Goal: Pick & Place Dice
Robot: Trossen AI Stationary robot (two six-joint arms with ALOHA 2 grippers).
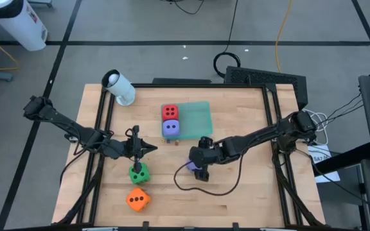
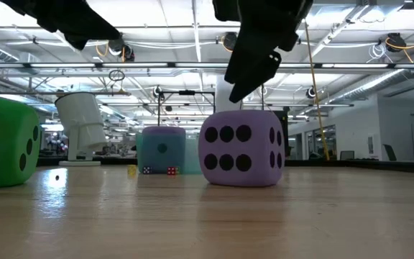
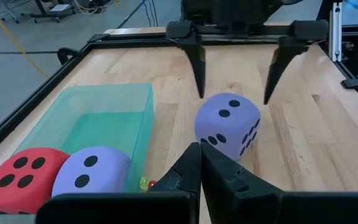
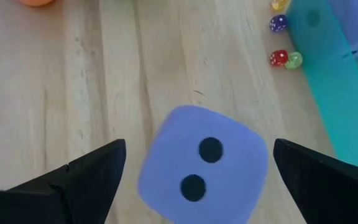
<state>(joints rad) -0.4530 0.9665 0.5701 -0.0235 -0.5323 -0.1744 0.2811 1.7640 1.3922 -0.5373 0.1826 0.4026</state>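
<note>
A: Where is the right claw?

B: Near the middle of the bench, a little toward its right half. Its fingers stand wide apart, one on each side of a purple-blue die that sits on the wood. In the low view the claw hangs just above that die, and I see no contact between them.

A: And the left claw?

B: It is over the left half of the bench, with the green die just beside its tip, toward the front edge. In its own wrist view the two fingers lie together with nothing between them.

A: The other dice?

B: The orange die lies near the front edge, beside the green one and apart from it. The red die and the second purple-blue die sit touching each other at the left end of the teal tray, toward the back edge of the bench.

A: Anything else on the bench?

B: A white cylinder-shaped device stands near the back left corner. A few tiny coloured dice lie on the wood just beside the tray's edge, near the second purple-blue die.
</note>
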